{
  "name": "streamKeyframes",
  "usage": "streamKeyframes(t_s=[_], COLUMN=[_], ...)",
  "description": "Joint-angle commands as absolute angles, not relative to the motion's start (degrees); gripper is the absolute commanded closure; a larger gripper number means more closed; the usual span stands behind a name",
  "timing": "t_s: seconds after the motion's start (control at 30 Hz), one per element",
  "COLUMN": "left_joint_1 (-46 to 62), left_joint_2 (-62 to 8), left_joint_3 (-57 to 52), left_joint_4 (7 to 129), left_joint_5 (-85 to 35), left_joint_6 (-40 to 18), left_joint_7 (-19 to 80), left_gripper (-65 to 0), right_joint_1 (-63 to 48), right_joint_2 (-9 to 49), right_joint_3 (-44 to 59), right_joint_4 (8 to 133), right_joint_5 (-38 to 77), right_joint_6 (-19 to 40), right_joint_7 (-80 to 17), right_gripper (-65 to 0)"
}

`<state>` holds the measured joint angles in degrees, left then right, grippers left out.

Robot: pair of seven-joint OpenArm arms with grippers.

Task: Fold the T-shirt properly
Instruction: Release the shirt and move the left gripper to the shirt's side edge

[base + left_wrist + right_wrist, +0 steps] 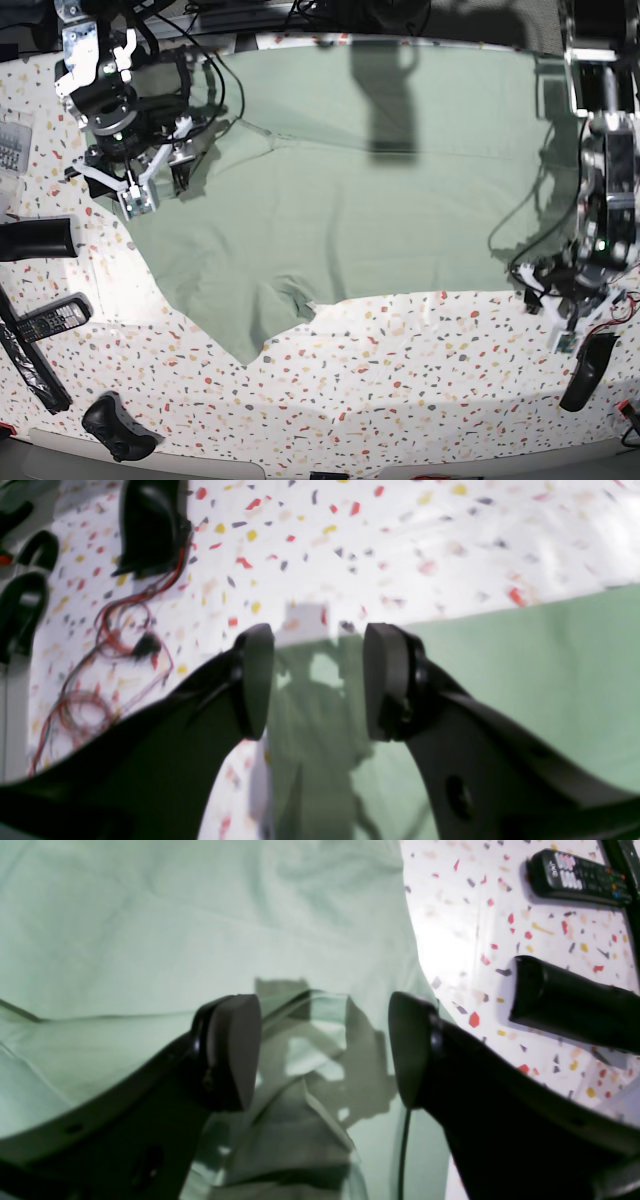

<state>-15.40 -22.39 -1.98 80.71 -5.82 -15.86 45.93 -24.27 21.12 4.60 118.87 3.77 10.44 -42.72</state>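
The pale green T-shirt (pixel 350 200) lies spread over the speckled table (pixel 420 390), with a sleeve point toward the front left. My right gripper (pixel 140 190) is open above the shirt's left edge. In the right wrist view the open right gripper (pixel 322 1055) hovers over a folded, creased part of the T-shirt (pixel 150 930). My left gripper (pixel 562 318) is open at the shirt's front right corner. In the left wrist view the left gripper (pixel 317 680) stands open over the edge of the T-shirt (pixel 525 680). Neither holds anything.
On the left of the table lie a black cylinder (pixel 35 240), a remote control (pixel 45 320), a black strip (pixel 30 370) and a game controller (pixel 115 425). A black object (pixel 585 375) lies at the front right. Red and black wires (pixel 115 645) lie beside the left gripper.
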Motion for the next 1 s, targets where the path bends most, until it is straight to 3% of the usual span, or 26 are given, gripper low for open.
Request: streamKeyframes(t_s=[0.0,0.17,0.37,0.5,0.7,0.97], left_joint_1=[-18.8,-28.4,-34.6,-35.5,-35.4,-35.1], left_joint_2=[-23.0,-24.8,-32.9,-36.8,-36.0,-33.3], left_joint_3=[-2.2,-2.2,-2.2,-2.2,-2.2,-2.2], left_joint_4=[77.8,56.8,41.3,35.7,27.2,23.9], left_joint_5=[-6.3,-7.3,-18.1,-28.5,-36.5,-33.3], left_joint_6=[-17.3,-19.7,-22.1,-30.2,-31.1,-31.3], left_joint_7=[44.5,38.3,31.6,31.6,27.2,24.0], left_gripper=[-26.7,-26.6,-26.6,-26.6,-26.6,-26.6], right_joint_1=[-23.8,-23.7,-23.7,-23.7,-23.7,-23.7], right_joint_2=[21.7,21.6,21.6,21.6,21.6,21.6], right_joint_3=[4.9,4.9,4.9,4.9,4.9,4.8], right_joint_4=[119.9,119.9,119.9,119.9,119.9,119.9], right_joint_5=[4.3,5.1,5.1,5.1,5.1,5.1], right_joint_6=[10.1,10.2,10.2,10.2,10.2,10.2], right_joint_7=[-41.8,-42.4,-43.9,-43.8,-44.3,-44.7], right_gripper=[-39.0,-39.0,-39.0,-39.0,-39.0,-39.0])
